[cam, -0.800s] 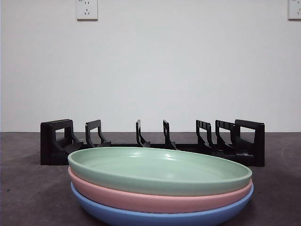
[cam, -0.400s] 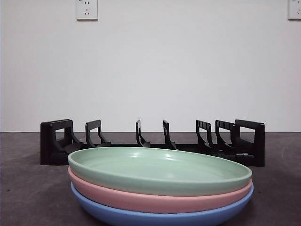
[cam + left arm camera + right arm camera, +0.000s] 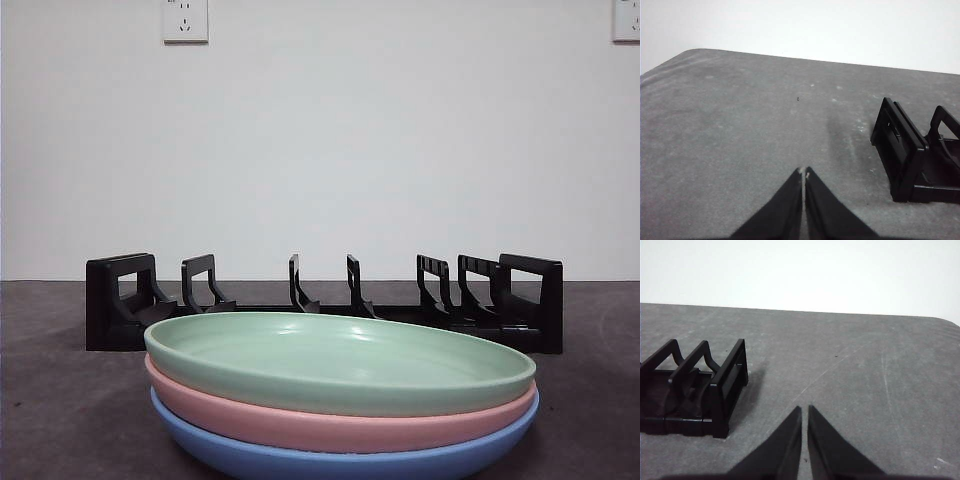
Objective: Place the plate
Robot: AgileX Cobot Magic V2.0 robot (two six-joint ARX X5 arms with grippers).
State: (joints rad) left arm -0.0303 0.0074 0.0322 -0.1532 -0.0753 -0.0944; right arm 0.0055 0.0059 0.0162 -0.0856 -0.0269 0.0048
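A stack of three plates stands near the front of the table: a green plate (image 3: 340,360) on top, a pink plate (image 3: 330,425) under it and a blue plate (image 3: 340,462) at the bottom. A black slotted plate rack (image 3: 320,305) stands behind them, with no plate in it. My left gripper (image 3: 803,173) is shut and empty over bare table, beside the rack's end (image 3: 912,155). My right gripper (image 3: 804,411) is shut and empty, beside the rack's other end (image 3: 700,390). Neither gripper shows in the front view.
The grey table (image 3: 60,400) reaches back to a white wall with two sockets (image 3: 185,20). The table's rounded corners show in the wrist views (image 3: 685,55).
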